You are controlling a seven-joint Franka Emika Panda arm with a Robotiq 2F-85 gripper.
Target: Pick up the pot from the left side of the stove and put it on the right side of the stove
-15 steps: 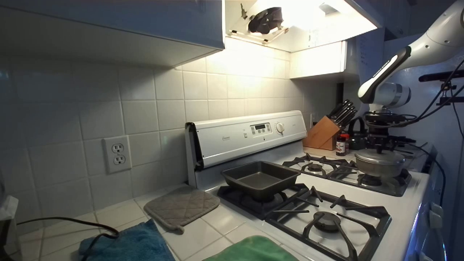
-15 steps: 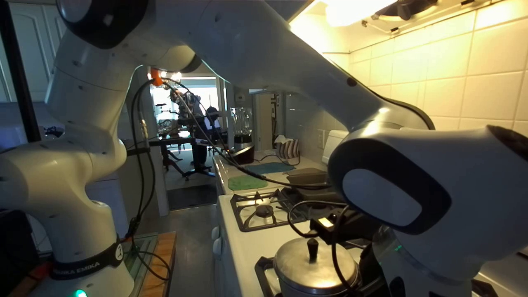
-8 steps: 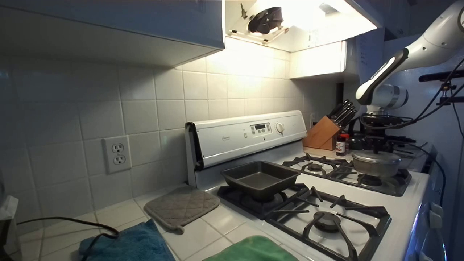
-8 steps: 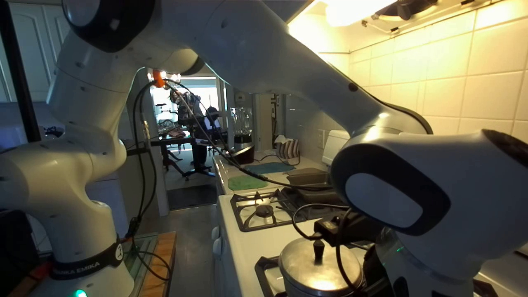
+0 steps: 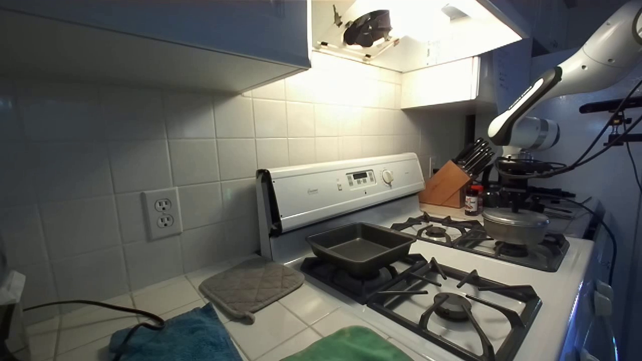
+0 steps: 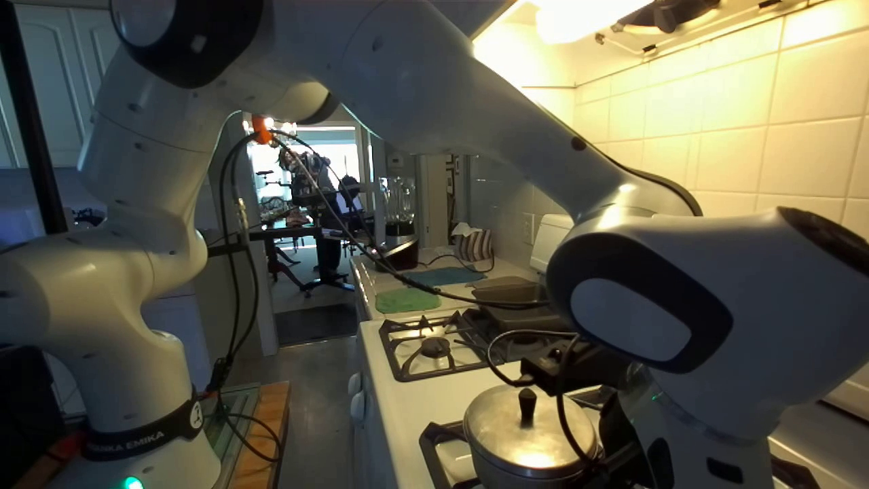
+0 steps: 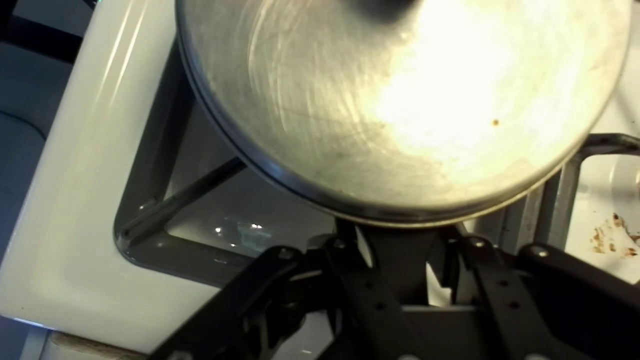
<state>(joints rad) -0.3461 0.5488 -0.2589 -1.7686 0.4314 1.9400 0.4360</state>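
The pot (image 5: 516,229) is at the right of the stove (image 5: 501,268), over the near grate (image 7: 187,257) there (near meaning the stove's front edge), though whether its base bears on the iron or hangs just clear I cannot tell. The claw (image 7: 401,245) is closed down to roughly the width of the dark handle (image 7: 404,272), its fingers (image 7: 350,265) standing to either side; thin slivers of light show beside the handle and the contact itself is lost in shadow, but I judge it gripped. That makes this the set-down, with lowering and letting go probably all that remains. The body looks like plain, stiff metal, likely of middling weight, and the lid (image 7: 320,125) hides whether anything inside adds to it. Held from one side only, it will want to droop at the end away from the claw and twist in the grip, so the handle close to the rim, where the lever is shortest, seems the right hold. The lid probably just rests in place, so a tilt could slide it off; its knob (image 6: 527,407) would raise the lid alone, not the pot. Neither metal should dent easily, yet a hard drop onto iron bars would rattle both.
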